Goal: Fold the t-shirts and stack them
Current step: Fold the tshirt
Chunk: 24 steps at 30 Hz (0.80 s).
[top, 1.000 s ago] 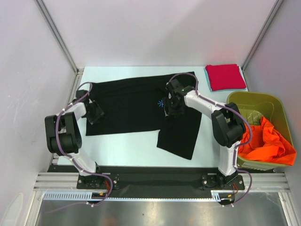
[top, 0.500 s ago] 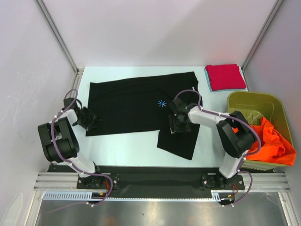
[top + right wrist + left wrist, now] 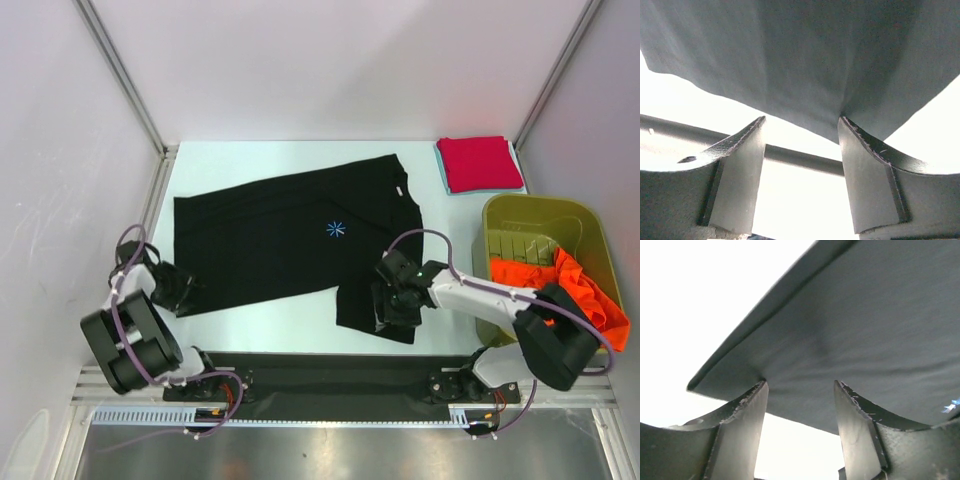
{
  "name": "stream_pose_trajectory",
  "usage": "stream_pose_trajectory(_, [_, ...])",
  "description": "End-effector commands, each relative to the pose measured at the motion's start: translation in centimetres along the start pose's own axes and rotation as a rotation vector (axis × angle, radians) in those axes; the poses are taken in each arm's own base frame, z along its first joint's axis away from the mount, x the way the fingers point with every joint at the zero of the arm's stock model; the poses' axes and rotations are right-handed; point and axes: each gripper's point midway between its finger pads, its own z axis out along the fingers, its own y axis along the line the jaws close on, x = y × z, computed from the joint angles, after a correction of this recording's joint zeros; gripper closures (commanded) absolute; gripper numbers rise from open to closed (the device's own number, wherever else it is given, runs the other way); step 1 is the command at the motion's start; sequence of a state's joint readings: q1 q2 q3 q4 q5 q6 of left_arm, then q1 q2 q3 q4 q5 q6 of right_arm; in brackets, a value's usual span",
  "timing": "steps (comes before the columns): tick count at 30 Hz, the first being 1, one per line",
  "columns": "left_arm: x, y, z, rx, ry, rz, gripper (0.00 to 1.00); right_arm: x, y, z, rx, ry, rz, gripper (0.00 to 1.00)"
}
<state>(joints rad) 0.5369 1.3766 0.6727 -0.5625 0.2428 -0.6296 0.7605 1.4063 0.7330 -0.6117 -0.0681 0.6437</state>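
The black t-shirt with a blue asterisk mark lies spread on the table, slightly askew. My left gripper sits at its near-left corner, and in the left wrist view the jaws stand apart with the cloth at the fingertips. My right gripper rests on the shirt's near-right flap, and in the right wrist view the jaws stand apart with cloth at the tips. A folded red t-shirt lies at the back right. An orange t-shirt is bunched in the bin.
The olive-green plastic bin stands at the right edge, next to the right arm. The red shirt rests on a light blue sheet. A black rail runs along the table's near edge, just below the shirt's flap.
Both grippers have moved toward the near edge, and the black shirt has slid with them, nearer and a little left. The right arm has drawn back, its elbow swung out over the bin's near edge.
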Motion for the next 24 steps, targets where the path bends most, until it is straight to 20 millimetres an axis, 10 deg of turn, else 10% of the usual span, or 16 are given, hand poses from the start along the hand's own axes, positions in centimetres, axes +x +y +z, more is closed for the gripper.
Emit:
stream_pose_trajectory(1, [1.3, 2.7, -2.1, -0.093, -0.028, -0.062, 0.38, 0.8, 0.6, -2.2, -0.038, -0.005, 0.044, 0.36])
stream_pose_trajectory(6, [-1.7, -1.8, -4.8, 0.056, -0.129, 0.042, 0.33, -7.2, 2.2, -7.3, -0.116, -0.212, 0.006, 0.36])
stream_pose_trajectory(13, [-6.0, -11.2, -8.5, 0.395, -0.295, 0.219, 0.32, -24.0, -2.2, -10.2, -0.172, -0.452, 0.110, 0.35])
stream_pose_trajectory(18, [-9.6, -16.1, -6.1, 0.554, -0.314, 0.301, 0.34, -36.2, -3.8, -12.9, -0.241, -0.703, 0.123, 0.34])
stream_pose_trajectory(24, [-15.6, -19.2, -2.7, 0.559, -0.402, 0.350, 0.35, -44.5, -4.2, -9.5, -0.248, -0.750, 0.070, 0.32])
